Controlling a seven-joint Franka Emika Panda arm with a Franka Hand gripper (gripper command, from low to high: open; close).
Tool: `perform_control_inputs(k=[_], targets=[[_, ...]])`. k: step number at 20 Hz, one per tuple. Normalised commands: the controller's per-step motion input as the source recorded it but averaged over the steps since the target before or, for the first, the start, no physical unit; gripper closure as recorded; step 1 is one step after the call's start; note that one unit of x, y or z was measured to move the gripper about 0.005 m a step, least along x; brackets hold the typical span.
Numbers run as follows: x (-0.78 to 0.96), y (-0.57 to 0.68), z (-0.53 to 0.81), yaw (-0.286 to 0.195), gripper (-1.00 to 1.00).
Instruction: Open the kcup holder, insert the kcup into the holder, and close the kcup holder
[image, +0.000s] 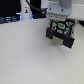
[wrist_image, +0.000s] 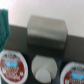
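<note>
Round white kcup (wrist_image: 44, 68) nearest, before boxy dark kcup holder (wrist_image: 46, 33).

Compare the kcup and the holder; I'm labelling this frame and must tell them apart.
The holder is boxy; the kcup is rounded. The holder looks dark grey; the kcup white. The holder is far larger than the kcup. Both show blurred in the wrist view.

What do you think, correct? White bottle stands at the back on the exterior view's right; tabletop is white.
Not quite. The exterior view shows the white bottle at the back on its left, not its right. The tabletop is white, as you said.
</note>
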Motion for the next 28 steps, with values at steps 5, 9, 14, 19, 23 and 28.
perform_control_inputs(k=[5,9,14,19,23,28], targets=[[0.28,0.15,-0.21,0.092,-1.0],[0.06,0.13,-0.14,0.23,-1.0],[-0.1,0.02,-0.14,0.295,-1.0],[-0.33,0.04,-0.16,0.275,-1.0],[-0.45,0.24,-0.08,0.186,-1.0],[-0.34,0.45,0.02,0.128,-1.0]])
